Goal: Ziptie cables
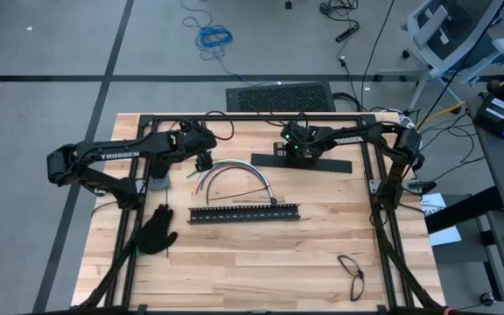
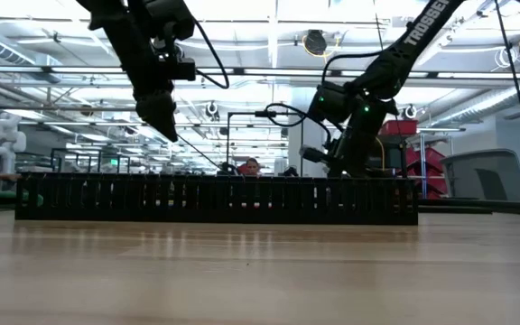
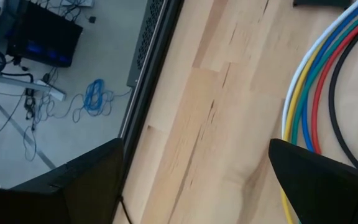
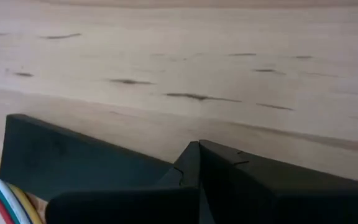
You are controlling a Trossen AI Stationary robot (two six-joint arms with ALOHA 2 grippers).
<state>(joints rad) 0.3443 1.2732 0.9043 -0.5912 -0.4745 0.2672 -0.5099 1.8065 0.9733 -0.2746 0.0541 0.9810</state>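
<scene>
The cables (image 1: 234, 170) lie in an arch on the wooden table, white, yellow, green, blue, red and black side by side (image 3: 309, 93). Their ends point toward the near edge. My left gripper (image 1: 203, 163) hangs open above the arch's left end (image 3: 196, 146), and the wires pass under its one finger. My right gripper (image 1: 292, 155) is shut, its fingertips (image 4: 197, 146) low over a flat black bar (image 4: 61, 155) just right of the arch. I cannot make out any zipties. My right gripper points steeply down with its shut fingertips (image 4: 191, 155) at the flat black bar's left part (image 4: 135, 171). Whether they touch the bar, I cannot tell.
A long black slotted bar (image 1: 245, 213) lies across the table's middle, just near of the cables. A black glove (image 1: 157, 229) lies at the near left, and a thin dark loop (image 1: 352, 271) at the near right. Black frame rails (image 1: 252, 116) border the table.
</scene>
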